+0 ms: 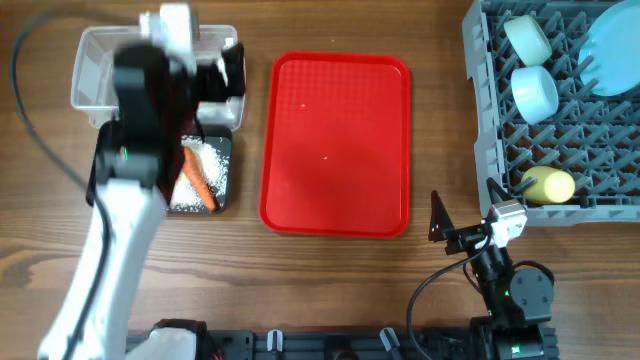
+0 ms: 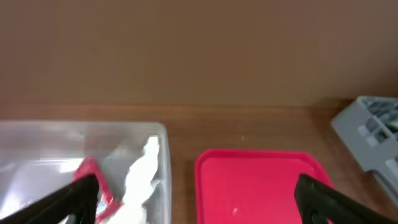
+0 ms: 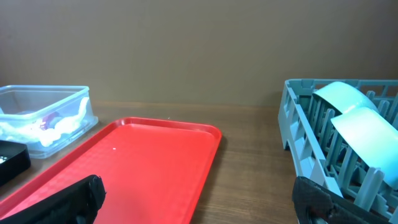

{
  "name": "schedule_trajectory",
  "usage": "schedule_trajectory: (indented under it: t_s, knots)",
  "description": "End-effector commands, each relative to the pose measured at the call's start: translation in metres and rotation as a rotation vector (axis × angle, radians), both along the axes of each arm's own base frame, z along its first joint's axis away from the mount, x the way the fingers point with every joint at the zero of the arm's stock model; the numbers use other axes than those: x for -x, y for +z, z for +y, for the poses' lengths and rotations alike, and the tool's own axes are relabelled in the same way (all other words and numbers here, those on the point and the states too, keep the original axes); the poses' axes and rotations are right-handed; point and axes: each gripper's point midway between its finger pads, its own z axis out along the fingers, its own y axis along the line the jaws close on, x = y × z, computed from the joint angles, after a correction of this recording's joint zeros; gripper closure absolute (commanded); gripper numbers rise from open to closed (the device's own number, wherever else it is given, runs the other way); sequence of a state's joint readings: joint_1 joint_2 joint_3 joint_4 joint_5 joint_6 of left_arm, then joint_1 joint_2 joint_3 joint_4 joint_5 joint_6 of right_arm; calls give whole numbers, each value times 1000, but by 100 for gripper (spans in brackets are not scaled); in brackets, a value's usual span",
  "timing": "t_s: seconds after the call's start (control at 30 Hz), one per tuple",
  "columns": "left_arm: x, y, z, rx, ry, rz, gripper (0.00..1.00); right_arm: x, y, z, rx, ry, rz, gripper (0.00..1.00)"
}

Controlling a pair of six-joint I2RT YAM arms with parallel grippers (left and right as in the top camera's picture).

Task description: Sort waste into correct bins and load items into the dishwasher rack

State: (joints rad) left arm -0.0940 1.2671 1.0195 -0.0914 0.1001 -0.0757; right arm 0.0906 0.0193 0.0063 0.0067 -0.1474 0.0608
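both grippers spread wide and empty; waste in the tubs left of the red tray, dishes in the rack to its right

left of the red tray (image 1: 335, 145), the left gripper (image 2: 196, 190) hangs with its jaws wide apart, holding nothing, above the tray-side edge of the clear tub (image 1: 95, 80), which holds the red foil wrapper (image 2: 93, 177) and the crumpled white napkin (image 2: 144, 171). the black tub (image 1: 232, 150), also left of the tray, holds the orange carrot (image 1: 197, 178) lying among white rice grains (image 1: 215, 160). right of the tray stands the grey dishwasher rack (image 1: 480, 110) with the mint-green bowl (image 1: 528, 40), light blue bowl (image 1: 535, 90), pale blue plate (image 1: 612, 50) and yellow cup (image 1: 548, 185) inside. the right gripper (image 3: 198, 186), jaws equally wide and holding nothing, sits low over the worktop (image 1: 330, 290) off the tray's near right corner.
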Motion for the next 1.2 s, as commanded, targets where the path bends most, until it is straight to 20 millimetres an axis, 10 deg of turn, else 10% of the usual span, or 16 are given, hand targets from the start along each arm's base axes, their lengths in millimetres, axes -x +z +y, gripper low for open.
schedule_trajectory:
  t_s: [0.0, 0.37, 1.17]
  knots:
    - [44, -42, 21, 22, 70, -17, 0, 0, 2, -1, -18, -10, -7, 0]
    - [137, -91, 40, 50, 96, -223, 0, 0, 2, -1, -18, -10, -7, 0]
    - [172, -119, 58, 75, 169, -279, 0, 0, 2, -1, -18, -10, -7, 0]
